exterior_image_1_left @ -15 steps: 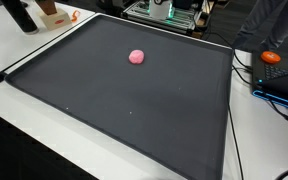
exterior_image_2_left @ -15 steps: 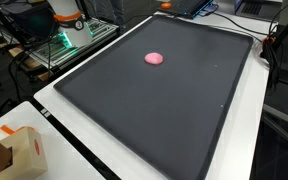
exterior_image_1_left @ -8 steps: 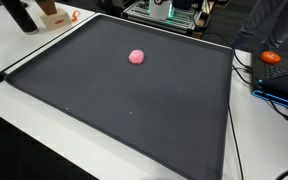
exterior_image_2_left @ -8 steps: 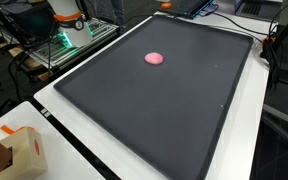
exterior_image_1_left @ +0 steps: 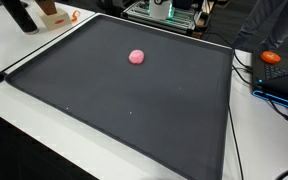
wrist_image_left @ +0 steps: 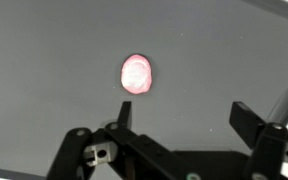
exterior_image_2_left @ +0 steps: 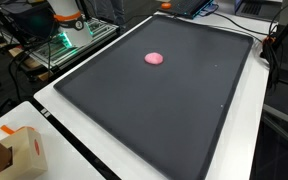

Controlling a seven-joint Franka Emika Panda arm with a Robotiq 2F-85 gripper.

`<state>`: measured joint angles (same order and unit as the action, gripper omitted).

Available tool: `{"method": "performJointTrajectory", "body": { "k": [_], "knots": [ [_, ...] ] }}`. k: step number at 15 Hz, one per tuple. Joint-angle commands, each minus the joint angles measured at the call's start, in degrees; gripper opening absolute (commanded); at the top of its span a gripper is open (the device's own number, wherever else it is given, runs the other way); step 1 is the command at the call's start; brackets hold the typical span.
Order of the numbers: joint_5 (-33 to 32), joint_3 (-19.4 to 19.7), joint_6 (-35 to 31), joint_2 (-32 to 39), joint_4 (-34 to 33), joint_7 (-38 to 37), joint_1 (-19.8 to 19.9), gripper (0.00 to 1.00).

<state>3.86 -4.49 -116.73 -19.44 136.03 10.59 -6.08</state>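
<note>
Broadly, largest first. White table (exterior_image_1_left: 19, 55) carries a black mat (exterior_image_1_left: 134, 120) with a raised rim, which fills most of both exterior views. Its surface is flat, matte and featureless apart from a few pale specks.

Gripper (wrist_image_left: 181, 112): seen only in the wrist view, along the bottom edge. Jaws spread wide with nothing between them, and the two fingertips stand well apart above bare mat. Only the lower part of the arm shows in the exterior views.

Pink lump (wrist_image_left: 136, 74): lies alone on the mat, well away from every rim, toward the far half in both exterior views (exterior_image_1_left: 136, 57) (exterior_image_2_left: 155, 59). In the wrist view it sits ahead of the fingers, roughly in line with one fingertip and not centred in the gap.

Risks, as judged:
- Offset. A straight descent could bring one finger down on the lump rather than astride it, pressing or nudging it aside.
- Low profile. A lump this small sits close to the surface, so fingers going deep enough to catch it could strike the mat.
- Softness. If it is as doughy as it looks, a hard close could squash it or leave it stuck to a pad.
- No neighbours or walls nearby to stop it once pushed.

Appearance of the lump: small, rounded, slightly oval, pale pink with a lighter centre. The outline is a bit uneven and it looks soft.
</note>
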Motion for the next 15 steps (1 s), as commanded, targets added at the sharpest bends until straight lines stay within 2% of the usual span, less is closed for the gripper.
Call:
{"method": "performJointTrajectory", "body": {
  "k": [1,8,15],
  "knots": [
    [-3.7,-2.2,-4.7,4.9,-2.0,-4.1,-0.3,1.0],
    [-13.5,-5.8,-5.6,15.6,-4.1,-13.1,-0.7,1.0],
    [-24.7,-7.2,-4.6,24.3,-7.4,-21.9,-3.9,1.0]
  ]
}}
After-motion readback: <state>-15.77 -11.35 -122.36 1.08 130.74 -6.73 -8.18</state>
